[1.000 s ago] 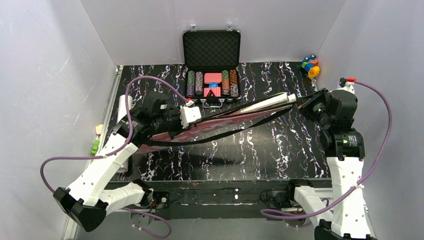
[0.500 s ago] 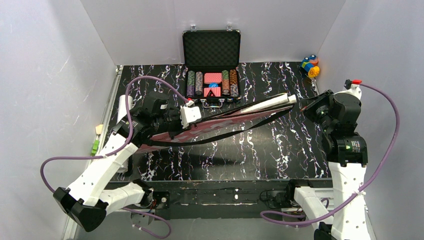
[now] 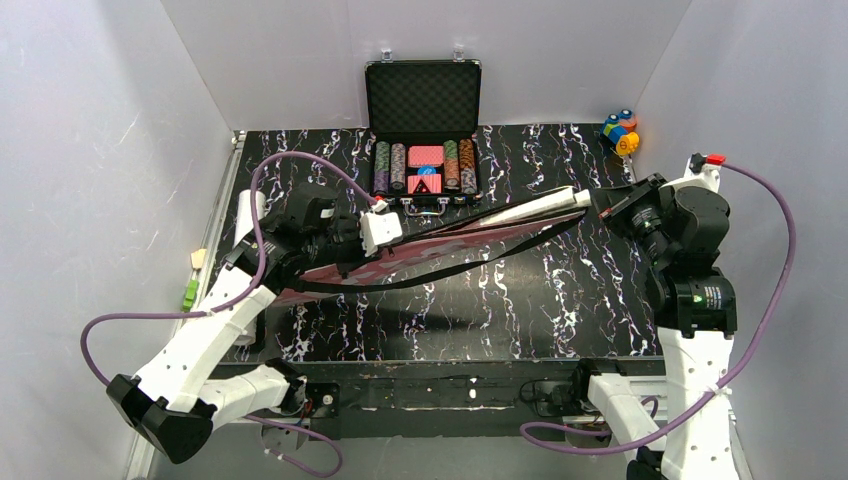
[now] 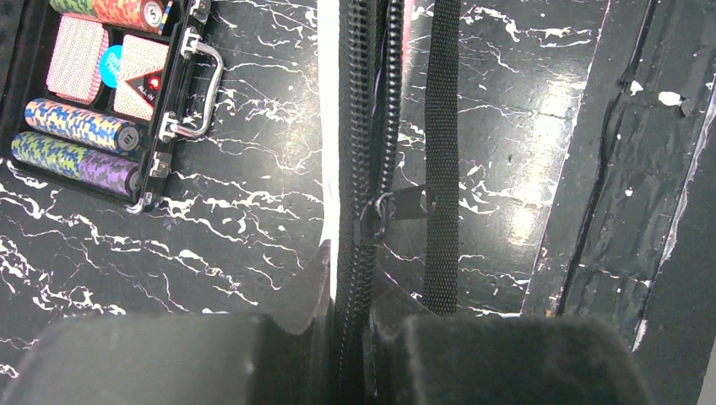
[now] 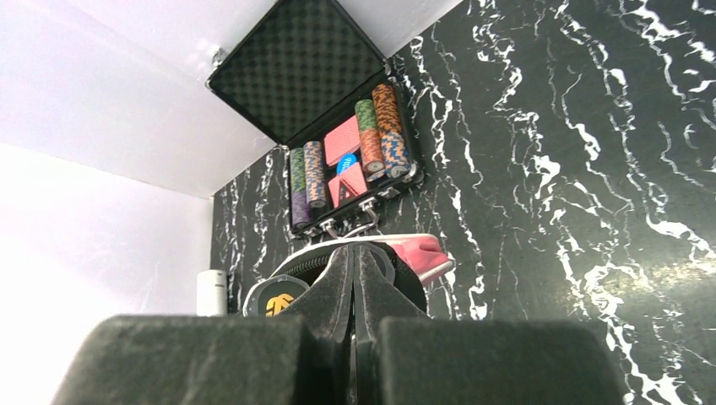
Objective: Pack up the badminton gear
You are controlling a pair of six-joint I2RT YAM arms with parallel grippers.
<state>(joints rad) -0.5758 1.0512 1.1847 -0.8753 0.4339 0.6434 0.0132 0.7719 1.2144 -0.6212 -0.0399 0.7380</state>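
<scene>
The pink racket cover (image 3: pixel 430 250) hangs slanted above the table between both arms, its black strap (image 3: pixel 470 268) sagging below. My left gripper (image 3: pixel 392 238) is shut on its wide part; in the left wrist view the black zip (image 4: pixel 359 126) runs straight between the jaws of that gripper (image 4: pixel 355 261), beside the strap (image 4: pixel 442 126). A white racket handle (image 3: pixel 540 206) pokes out of the narrow end, its end cap (image 5: pixel 274 299) bearing a yellow logo. My right gripper (image 3: pixel 600 205) (image 5: pixel 355 253) is shut at that end; anything between its pads is hidden. A white tube (image 5: pixel 211 291) lies far left.
The open black poker chip case (image 3: pixel 425 130) (image 4: pixel 101 84) (image 5: pixel 338 126) sits at the back centre, close behind the cover. A small multicoloured toy (image 3: pixel 620 132) lies in the back right corner. White walls enclose three sides.
The right arm's wrist has drifted slightly up, its gripper still at the cover's narrow end. The left arm and the cover have barely moved.
</scene>
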